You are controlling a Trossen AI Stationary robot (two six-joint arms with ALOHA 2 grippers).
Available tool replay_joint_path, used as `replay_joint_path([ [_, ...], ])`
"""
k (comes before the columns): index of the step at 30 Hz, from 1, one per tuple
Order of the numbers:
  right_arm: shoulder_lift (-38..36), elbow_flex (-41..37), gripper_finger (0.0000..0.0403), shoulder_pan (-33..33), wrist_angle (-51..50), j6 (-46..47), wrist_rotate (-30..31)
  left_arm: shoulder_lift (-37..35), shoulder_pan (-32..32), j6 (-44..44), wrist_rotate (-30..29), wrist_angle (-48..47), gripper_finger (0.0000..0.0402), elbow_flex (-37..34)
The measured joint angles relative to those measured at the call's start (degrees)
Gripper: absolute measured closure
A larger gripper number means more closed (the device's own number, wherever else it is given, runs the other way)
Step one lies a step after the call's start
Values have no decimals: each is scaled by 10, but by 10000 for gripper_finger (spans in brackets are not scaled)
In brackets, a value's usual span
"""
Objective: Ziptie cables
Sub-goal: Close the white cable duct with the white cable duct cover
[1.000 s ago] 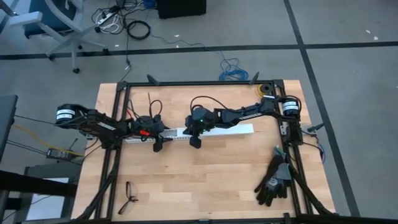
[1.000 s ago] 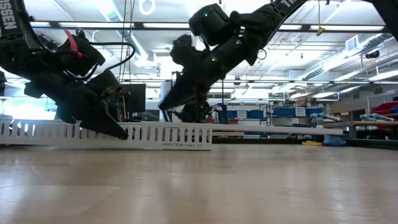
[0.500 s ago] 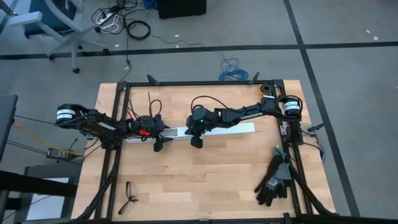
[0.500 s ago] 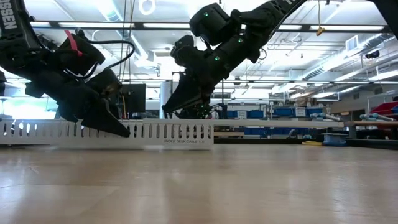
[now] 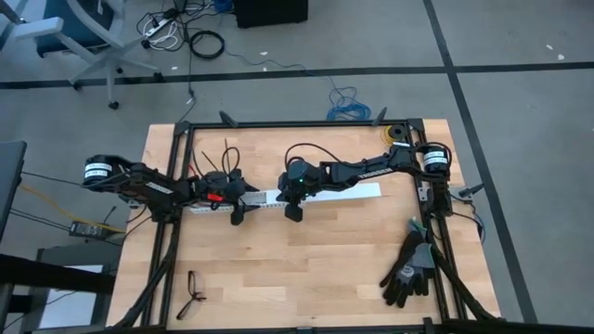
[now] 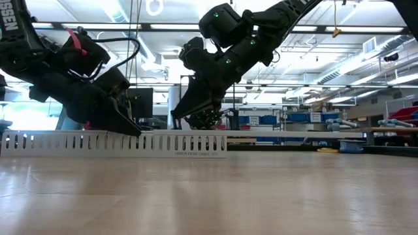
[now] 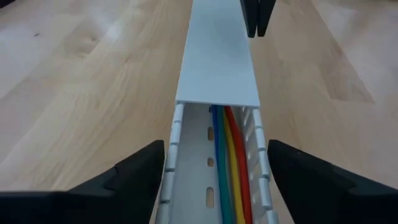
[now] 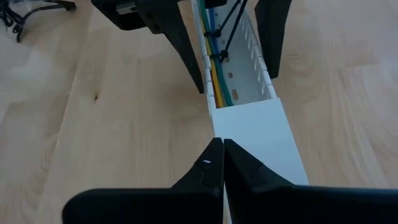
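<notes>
A long white slotted channel (image 5: 264,199) lies left to right across the table's middle. The cables (image 7: 227,177), blue, green, yellow and red, run along inside it. A white cover (image 7: 217,56) closes its right part. My left gripper (image 7: 216,155) is open, with one finger outside each channel wall at the uncovered part. My right gripper (image 8: 222,152) is shut, with its tips over the cover near the cover's left end (image 8: 245,115). Thin black strands (image 8: 227,34) cross the cables near the left gripper. My left gripper has its fingers (image 7: 140,177) close along the outer faces of the channel's two side walls (image 7: 171,162), slanting down from the table's left. I cannot tell whether they touch the walls. My right gripper points its shut fingertips (image 6: 175,116) down at the cover's top from the right. In the low view they stand slightly above the channel, and I cannot tell whether they touch.
Black gloves (image 5: 408,269) lie at the near right, and a small black item (image 5: 192,295) lies at the near left. A dark roll (image 5: 397,134) sits at the far right corner. Black frame rails (image 5: 306,123) edge the table. Bare wood spreads across the near half.
In the low view my left gripper's fingertips have risen from midway up the channel's wall to near its top edge. The channel has slid a little toward the table's right and now lies level. My right gripper has kept its place.
</notes>
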Motion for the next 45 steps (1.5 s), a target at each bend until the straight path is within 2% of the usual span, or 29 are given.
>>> replay_joint_path([
  [21,0,0,403,3,0,0,0,1,0,0,-1,-2,120,-1],
  [30,0,1,403,7,0,2,0,80,-1,-3,3,45,120,20],
  [35,0,1,403,11,-8,2,0,95,-1,-3,5,48,121,32],
  [45,0,1,403,10,-18,-3,17,95,-1,-3,5,48,180,30],
])
